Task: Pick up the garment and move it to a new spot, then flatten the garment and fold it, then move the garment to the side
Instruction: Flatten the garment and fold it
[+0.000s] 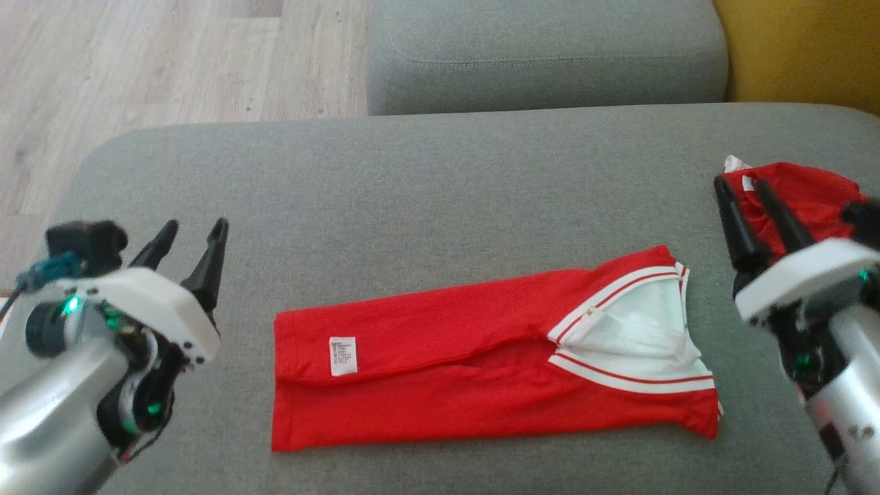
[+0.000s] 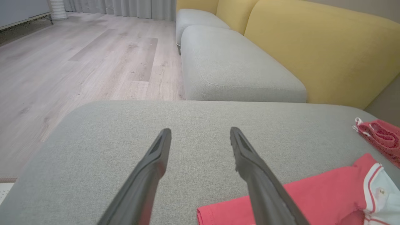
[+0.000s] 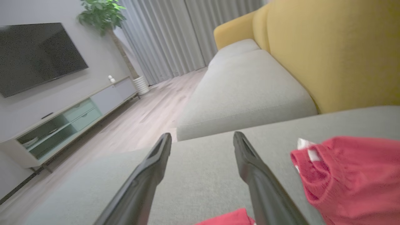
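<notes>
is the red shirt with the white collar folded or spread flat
Folded: the red white-collared shirt lies as a narrow band, one layer lapped over another, care label showing.

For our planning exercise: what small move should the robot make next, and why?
Probably lower the right gripper onto the red shirt's collar end: that gripper stands open beside it, and the shirt lies as a long strip, needing another fold.
</notes>
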